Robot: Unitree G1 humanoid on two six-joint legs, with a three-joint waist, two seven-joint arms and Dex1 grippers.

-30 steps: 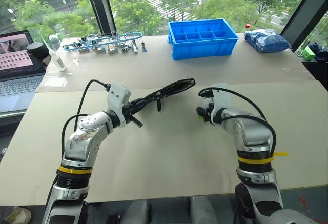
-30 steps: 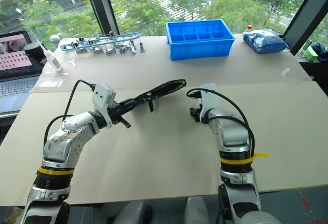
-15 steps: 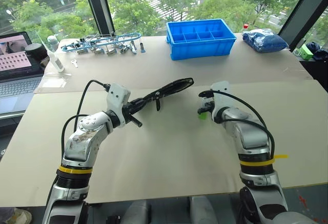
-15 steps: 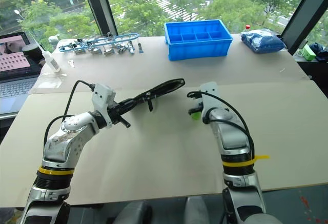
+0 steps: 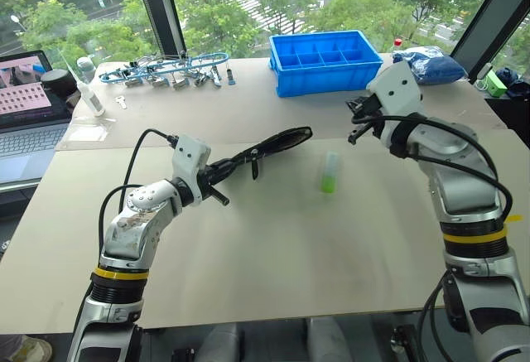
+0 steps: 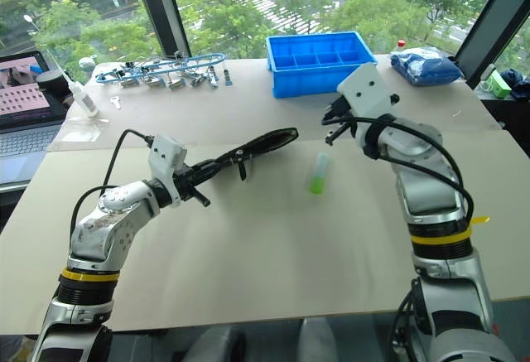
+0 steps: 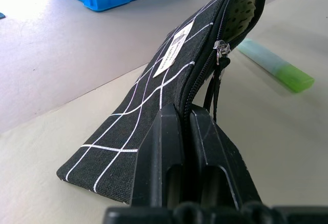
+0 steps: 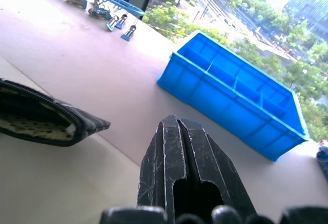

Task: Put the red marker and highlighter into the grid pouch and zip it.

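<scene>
The left tool (image 7: 185,131) is pinching the unzipped grid pouch (image 7: 169,75); the right tool (image 8: 179,155) is closed, empty (highlighter (image 5: 330,171) lying on the table (image 5: 273,246)).

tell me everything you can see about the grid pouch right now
The grid pouch is a flat black fabric case crossed by white grid lines, with a small white label on its side. The left gripper is shut on one end and holds it tilted up off the table. The far end of its zipper gapes open, showing a pale dotted lining, and a black pull strap hangs from the slider. The highlighter lies on the table beyond its open end, apart from it.
</scene>
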